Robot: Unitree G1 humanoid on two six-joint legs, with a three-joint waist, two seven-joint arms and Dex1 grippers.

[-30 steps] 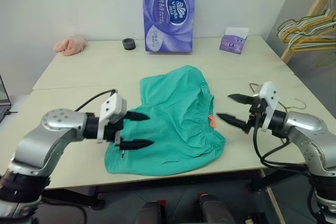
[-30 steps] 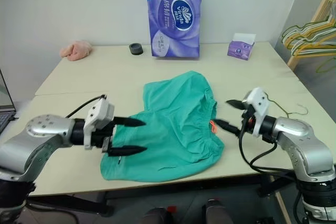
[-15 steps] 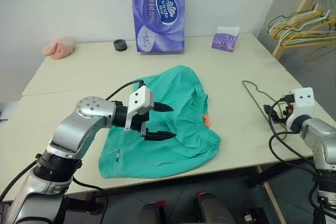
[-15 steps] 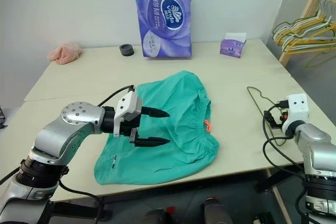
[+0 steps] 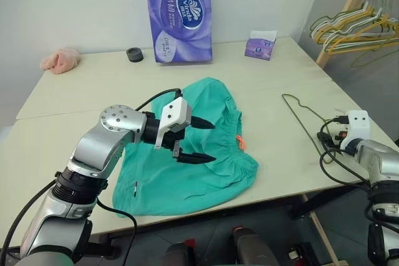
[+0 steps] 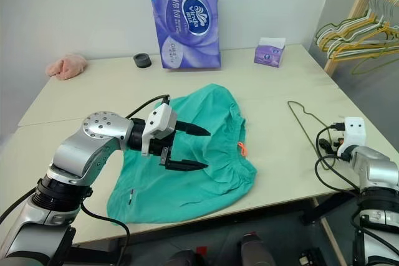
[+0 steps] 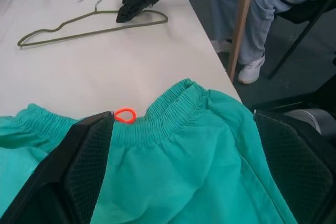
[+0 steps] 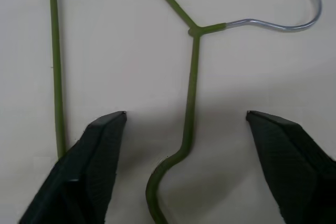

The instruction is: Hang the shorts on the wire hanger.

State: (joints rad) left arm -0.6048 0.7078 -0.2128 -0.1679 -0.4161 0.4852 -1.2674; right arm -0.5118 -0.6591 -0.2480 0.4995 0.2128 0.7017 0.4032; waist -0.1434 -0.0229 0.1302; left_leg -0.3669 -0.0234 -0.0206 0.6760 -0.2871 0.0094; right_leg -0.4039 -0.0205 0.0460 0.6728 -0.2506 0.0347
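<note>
The teal-green shorts (image 5: 187, 154) lie flat in the middle of the table, their gathered waistband and orange drawstring tip (image 7: 125, 115) toward the right. My left gripper (image 5: 204, 141) hovers open well above them, fingers spread over the cloth near the waistband and holding nothing. The olive wire hanger (image 8: 193, 66) lies flat on the table near the right edge (image 5: 302, 123), its hook pointing away from the shorts. My right gripper (image 8: 186, 124) is down at the hanger, open, with the shoulder wire below the hook between its two fingers.
At the back of the table are a purple tissue pack (image 5: 179, 14), a small tissue box (image 5: 260, 45), a black roll (image 5: 134, 54) and a pink cloth (image 5: 59, 59). A wooden rack of hangers (image 5: 355, 23) stands off the right. A seated person's legs (image 7: 273, 3) are beyond the table edge.
My right arm swung out to the right and down onto the hanger. My left gripper moved right over the shorts toward the waistband. The head view has turned rightward.
</note>
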